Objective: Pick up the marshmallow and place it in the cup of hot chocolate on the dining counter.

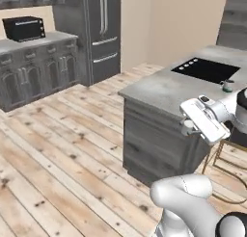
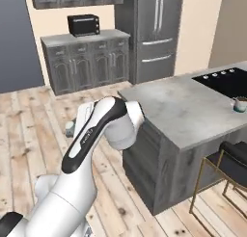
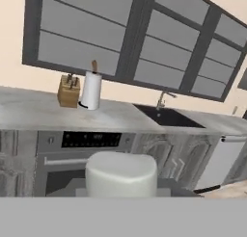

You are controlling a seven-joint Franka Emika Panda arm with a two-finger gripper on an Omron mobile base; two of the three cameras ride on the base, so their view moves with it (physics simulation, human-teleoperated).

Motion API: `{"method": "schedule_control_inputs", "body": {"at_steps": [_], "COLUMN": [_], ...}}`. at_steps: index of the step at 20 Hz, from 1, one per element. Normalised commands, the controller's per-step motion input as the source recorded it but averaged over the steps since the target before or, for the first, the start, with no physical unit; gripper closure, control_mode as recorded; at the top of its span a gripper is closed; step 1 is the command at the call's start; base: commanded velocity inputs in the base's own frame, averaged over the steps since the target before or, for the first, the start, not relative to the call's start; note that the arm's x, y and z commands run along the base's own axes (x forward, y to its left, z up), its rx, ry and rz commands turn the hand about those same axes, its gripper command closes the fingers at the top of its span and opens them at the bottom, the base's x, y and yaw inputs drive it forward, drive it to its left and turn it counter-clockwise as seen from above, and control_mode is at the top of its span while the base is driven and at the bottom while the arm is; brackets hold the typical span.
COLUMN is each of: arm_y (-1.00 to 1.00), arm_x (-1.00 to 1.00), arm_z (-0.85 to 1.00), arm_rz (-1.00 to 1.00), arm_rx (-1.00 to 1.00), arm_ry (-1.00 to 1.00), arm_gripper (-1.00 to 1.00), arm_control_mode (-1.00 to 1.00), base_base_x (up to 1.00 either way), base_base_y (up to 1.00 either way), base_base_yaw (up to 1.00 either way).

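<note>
The gripper (image 3: 120, 195) is pressed in on the marshmallow (image 3: 121, 175), a stubby pale grey-white cylinder with a smooth matte skin and softly rounded edges that sits right at the tips in the hand view, close before the lens, its flat top upward; from the left base view the same small pale plug (image 1: 187, 127) shows at the end of the white hand, held in the air just off the near end of the dining counter (image 1: 159, 89), below the level of its top; in the right base view it is a little greyish stub (image 2: 70, 128) past the arm's dark-striped white link, over the plank floor; beyond the hand, along the way the gripper points, stands a wall-side counter (image 3: 43, 111) of light veined stone, bearing a wooden knife block (image 3: 68, 91) and, touching it or just beside it, an upright white paper-towel roll (image 3: 91, 90); further to one side a dark inset sink (image 3: 166, 116) with a slim metal tap; above them, grey panelled cabinets with dark frames; the cup of hot chocolate (image 1: 227, 85) stands well away from the gripper on the island's grey marble top, near the edge and just beside the glossy black cooktop (image 1: 207, 69), small, round, teal-green below.
</note>
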Motion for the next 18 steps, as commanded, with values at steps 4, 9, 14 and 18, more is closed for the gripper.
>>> {"method": "schedule_control_inputs", "body": {"at_steps": [4,9,14,18], "arm_y": [0.00,0.00,0.00,0.00], "arm_x": [0.00,0.00,0.00,0.00], "arm_z": [0.00,0.00,0.00,0.00], "arm_rz": [0.00,0.00,0.00,0.00], "arm_rx": [0.00,0.00,0.00,0.00], "arm_ry": [0.00,0.00,0.00,0.00], "arm_gripper": [1.00,1.00,1.00,1.00], "arm_control_mode": [1.00,1.00,1.00,1.00], "base_base_x": [0.07,0.04,0.09,0.24], "base_base_y": [-0.01,-0.97,-1.00,-1.00], "base_base_yaw": [-0.86,-0.39,-0.06,0.00]}}
